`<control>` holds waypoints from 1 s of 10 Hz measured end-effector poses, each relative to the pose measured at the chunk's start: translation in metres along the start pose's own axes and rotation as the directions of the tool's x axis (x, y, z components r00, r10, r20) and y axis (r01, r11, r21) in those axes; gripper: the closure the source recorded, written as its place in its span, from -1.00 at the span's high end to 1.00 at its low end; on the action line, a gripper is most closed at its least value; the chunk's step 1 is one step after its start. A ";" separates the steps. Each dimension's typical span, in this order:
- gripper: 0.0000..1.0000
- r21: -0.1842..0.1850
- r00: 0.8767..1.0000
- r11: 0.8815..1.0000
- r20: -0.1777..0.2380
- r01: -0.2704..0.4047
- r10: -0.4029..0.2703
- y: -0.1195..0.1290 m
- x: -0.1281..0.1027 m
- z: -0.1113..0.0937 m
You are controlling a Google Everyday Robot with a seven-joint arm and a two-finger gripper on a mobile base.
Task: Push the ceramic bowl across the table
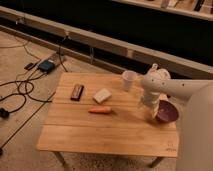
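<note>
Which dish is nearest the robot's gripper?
The purple ceramic bowl, right beside the gripper by the table edge; the whitish cup stands farther back.

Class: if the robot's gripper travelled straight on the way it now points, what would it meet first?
The gripper points downward, just left of the ceramic bowl, so it would probably meet the table first. Depth is unclear; it may already touch the bowl's rim.
</note>
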 end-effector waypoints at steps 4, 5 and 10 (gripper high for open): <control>0.30 0.074 0.997 0.996 0.062 -0.057 0.052 -0.011 -0.021 0.001; 0.30 0.083 0.996 0.995 0.068 -0.063 0.058 -0.009 -0.024 0.003; 0.30 0.138 0.996 0.989 0.082 -0.057 0.046 0.003 -0.027 -0.012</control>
